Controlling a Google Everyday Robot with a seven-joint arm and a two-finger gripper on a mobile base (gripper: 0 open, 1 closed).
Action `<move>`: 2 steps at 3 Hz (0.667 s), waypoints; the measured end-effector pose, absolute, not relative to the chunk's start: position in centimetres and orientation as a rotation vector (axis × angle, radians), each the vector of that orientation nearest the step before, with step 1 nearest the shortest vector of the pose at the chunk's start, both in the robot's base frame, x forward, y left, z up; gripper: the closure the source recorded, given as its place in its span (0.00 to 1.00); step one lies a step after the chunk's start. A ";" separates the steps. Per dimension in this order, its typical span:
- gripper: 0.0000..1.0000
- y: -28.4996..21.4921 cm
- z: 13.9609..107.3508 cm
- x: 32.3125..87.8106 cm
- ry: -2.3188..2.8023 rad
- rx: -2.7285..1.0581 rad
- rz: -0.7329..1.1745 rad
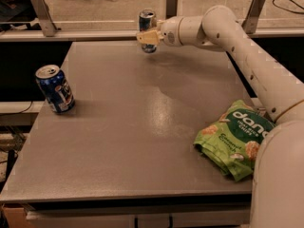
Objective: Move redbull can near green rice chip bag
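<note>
The redbull can [147, 23] is a slim can with blue and silver panels, held upright a little above the far edge of the grey table [142, 127]. My gripper [147, 36] is shut on the redbull can, with pale fingers [148, 37] around its middle. The green rice chip bag [235, 137] lies flat at the table's right front, far from the can, partly behind my arm.
A wider dark blue can [55, 88] with a white logo stands upright near the table's left edge. My white arm [247, 56] reaches across the right side of the table. A rail with metal posts [42, 13] runs behind the far edge.
</note>
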State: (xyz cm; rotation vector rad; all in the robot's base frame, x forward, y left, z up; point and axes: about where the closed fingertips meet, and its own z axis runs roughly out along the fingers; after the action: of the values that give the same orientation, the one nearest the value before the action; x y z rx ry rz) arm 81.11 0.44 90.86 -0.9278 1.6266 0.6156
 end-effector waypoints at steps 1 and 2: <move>1.00 0.1 91.6 78.6 1.614 -0.953 0.642; 1.00 -0.8 92.5 75.3 1.599 -0.950 0.661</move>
State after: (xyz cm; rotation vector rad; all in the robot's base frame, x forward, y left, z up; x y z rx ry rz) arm 75.33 -0.85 92.53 -0.9500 1.5990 0.6612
